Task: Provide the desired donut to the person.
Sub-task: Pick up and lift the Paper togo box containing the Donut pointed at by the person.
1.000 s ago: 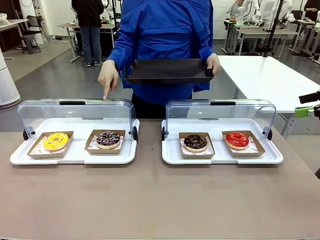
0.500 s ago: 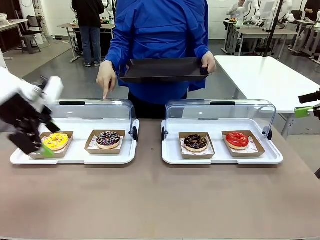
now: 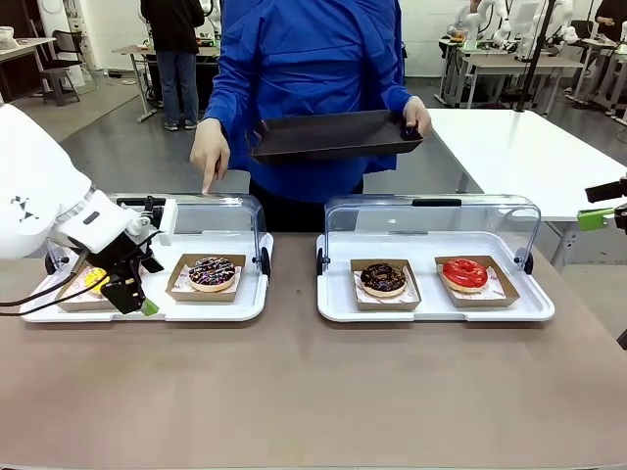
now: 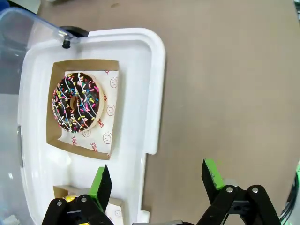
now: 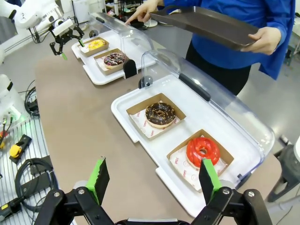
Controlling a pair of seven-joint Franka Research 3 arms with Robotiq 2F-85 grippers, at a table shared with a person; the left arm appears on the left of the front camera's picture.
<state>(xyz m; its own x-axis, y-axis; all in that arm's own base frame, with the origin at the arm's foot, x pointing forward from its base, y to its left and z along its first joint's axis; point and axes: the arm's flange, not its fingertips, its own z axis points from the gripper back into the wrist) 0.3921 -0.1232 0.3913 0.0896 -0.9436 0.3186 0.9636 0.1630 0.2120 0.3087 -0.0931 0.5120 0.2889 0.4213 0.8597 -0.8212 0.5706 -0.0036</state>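
Sprinkled chocolate donut point(image 3: 212, 272), flat, untouched

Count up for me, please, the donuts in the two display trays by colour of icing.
Yellow donut: 1
Chocolate donut with coloured sprinkles: 1
Dark chocolate donut: 1
Red donut: 1
Total: 4

A person point(image 3: 309, 59) in a bright blue jacket holds a dark grey tray point(image 3: 333, 135). On the grey-brown tabletop point(image 3: 313, 392), white trays point(image 3: 431, 313) carry tan card boxes point(image 3: 444, 262). A chocolate donut with rainbow sprinkles point(image 3: 212, 272) has a yellow donut point(image 5: 96, 44) to its left; to its right, a dark chocolate donut point(image 3: 383, 278), then a glossy red donut point(image 3: 464, 273).
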